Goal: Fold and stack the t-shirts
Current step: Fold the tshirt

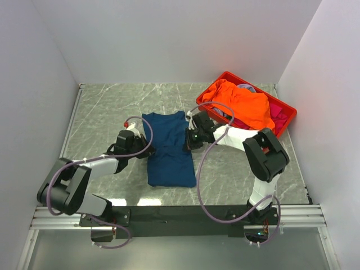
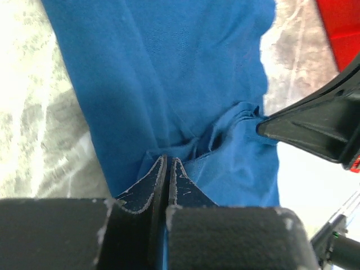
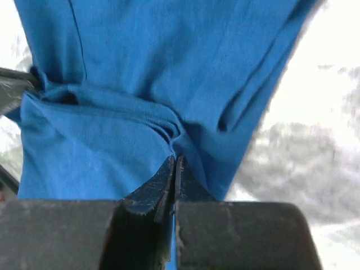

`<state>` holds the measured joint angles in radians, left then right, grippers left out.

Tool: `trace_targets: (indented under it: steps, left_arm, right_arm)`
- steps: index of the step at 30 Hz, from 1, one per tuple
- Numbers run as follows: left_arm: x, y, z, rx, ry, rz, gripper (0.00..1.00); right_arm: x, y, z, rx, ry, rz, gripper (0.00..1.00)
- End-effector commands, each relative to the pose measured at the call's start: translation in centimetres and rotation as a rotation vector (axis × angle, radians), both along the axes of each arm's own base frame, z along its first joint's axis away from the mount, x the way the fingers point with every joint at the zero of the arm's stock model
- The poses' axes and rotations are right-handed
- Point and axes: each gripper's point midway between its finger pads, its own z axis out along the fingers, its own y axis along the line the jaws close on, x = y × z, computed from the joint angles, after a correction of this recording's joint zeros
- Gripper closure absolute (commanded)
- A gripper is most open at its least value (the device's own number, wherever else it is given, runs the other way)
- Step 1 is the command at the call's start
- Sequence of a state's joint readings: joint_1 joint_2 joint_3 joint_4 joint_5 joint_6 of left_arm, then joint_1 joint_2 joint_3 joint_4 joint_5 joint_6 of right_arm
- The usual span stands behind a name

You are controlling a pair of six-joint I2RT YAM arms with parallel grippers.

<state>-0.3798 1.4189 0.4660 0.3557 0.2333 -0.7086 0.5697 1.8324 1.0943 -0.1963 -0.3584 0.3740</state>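
Under me lies a grey, marble-patterned tabletop (image 1: pixel 112 107) with pale veins running across it. In my left wrist view it shows as a bright, mottled patch at the left (image 2: pixel 34 140), and in my right wrist view as a blurred grey-and-white patch at the right (image 3: pixel 304 157). A red plastic crate (image 1: pixel 288 122) sits on the far right part of the tabletop, turned at an angle to its edges and close to the right wall (image 1: pixel 329 84). A corner of it shows at the top right of my left wrist view (image 2: pixel 340 22). Plain white walls (image 1: pixel 169 39) close in the back and both sides. An aluminium rail (image 1: pixel 295 215) runs along the near edge.
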Motion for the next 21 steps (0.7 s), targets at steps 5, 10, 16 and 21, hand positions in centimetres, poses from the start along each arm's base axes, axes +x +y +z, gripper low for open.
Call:
trace_targets:
  steps: [5, 10, 16, 21]
  left_arm:
    - [-2.0, -0.2, 4.1, -0.094, -0.084, -0.032, 0.99]
    - [-5.0, -0.1, 5.1, -0.158, -0.081, -0.048, 1.00]
    - [-8.2, 0.1, 5.4, -0.173, -0.073, -0.064, 0.99]
    - [-11.3, -0.5, 5.9, -0.195, -0.051, -0.116, 0.99]
  right_arm:
    - [-2.4, -0.3, 5.6, 0.073, -0.122, 0.021, 1.00]
    - [-5.7, -0.6, 8.0, 0.088, -0.176, 0.049, 1.00]
    - [-10.5, -1.2, 8.3, 0.052, -0.183, 0.095, 1.00]
    - [-14.4, -1.8, 8.3, 0.043, -0.158, 0.130, 1.00]
